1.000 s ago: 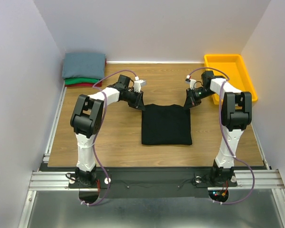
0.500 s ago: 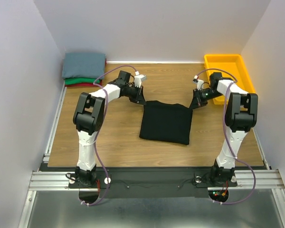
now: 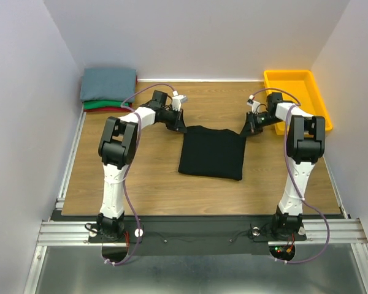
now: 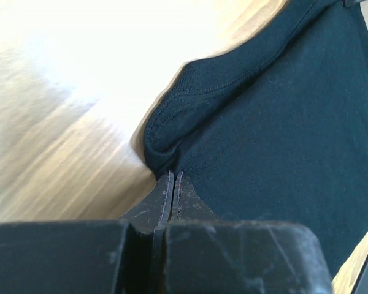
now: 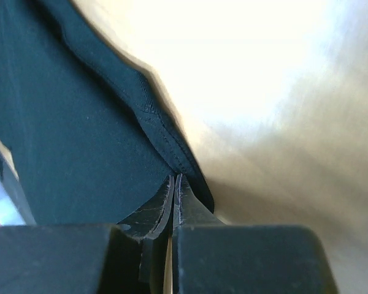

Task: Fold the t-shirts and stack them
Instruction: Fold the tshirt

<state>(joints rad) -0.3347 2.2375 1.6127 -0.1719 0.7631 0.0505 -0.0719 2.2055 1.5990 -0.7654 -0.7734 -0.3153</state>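
Seen from overhead, the large plain black cloth t-shirt (image 3: 211,153) is folded to a rough rectangle. It lies slightly askew at the middle of the wooden tabletop (image 3: 147,177), between my two arms. The left tool (image 3: 181,128) meets the shirt's far left corner. In the left wrist view its two dark fingers (image 4: 162,202) are pressed together, with a bunched, stitched edge of black cloth caught at their tips, so I read this tool as clenched on the shirt. The right tool (image 3: 246,131) meets the far right corner. The right wrist view shows the same arrangement: fingers (image 5: 187,208) closed to a thin seam and the hemmed black edge pinched between them. From these views I cannot tell whether the held corners are raised off the wood. In the far left corner of the tabletop, well apart from the black shirt, sits a stack of folded tees. A slate grey-blue tee (image 3: 108,84) is on top, with a green tee (image 3: 103,103) beneath it and a red tee (image 3: 104,109) lowest. A yellow plastic bin (image 3: 294,86) occupies the far right corner.
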